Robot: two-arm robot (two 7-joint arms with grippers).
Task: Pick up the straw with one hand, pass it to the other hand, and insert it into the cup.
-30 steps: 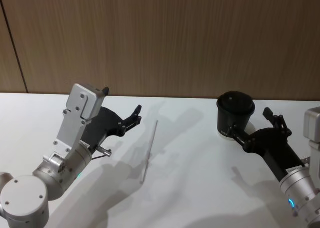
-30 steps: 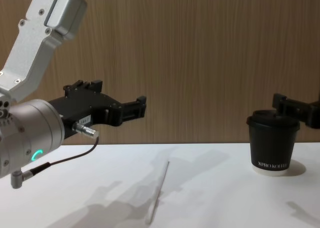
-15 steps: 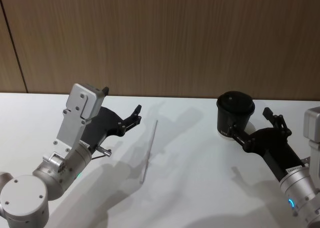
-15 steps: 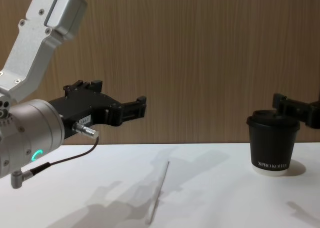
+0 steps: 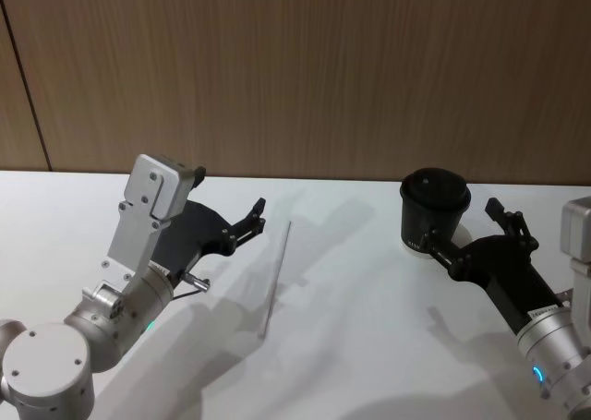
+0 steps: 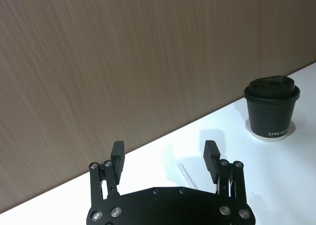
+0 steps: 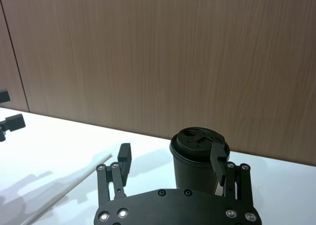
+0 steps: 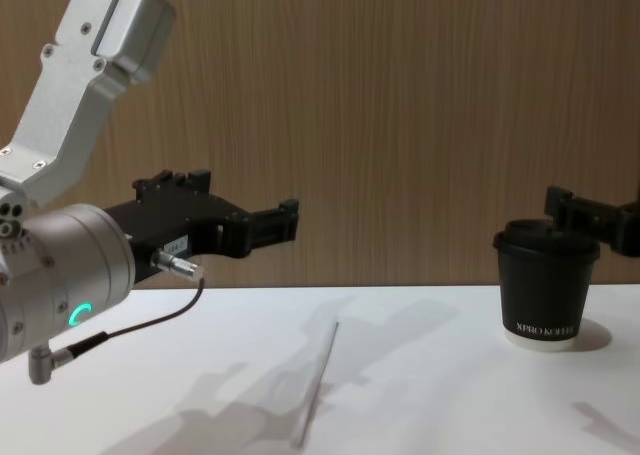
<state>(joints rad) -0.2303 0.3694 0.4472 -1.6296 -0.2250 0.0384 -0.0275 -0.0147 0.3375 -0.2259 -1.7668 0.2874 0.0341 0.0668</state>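
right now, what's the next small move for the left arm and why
Probably ease the left gripper down and forward over the straw: it hovers open and empty above the table, and the straw lies flat, untouched, just to its right. The right gripper sits open beside the cup.

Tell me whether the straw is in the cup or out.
Out. The straw lies flat on the table, well apart from the cup, which stands upright.
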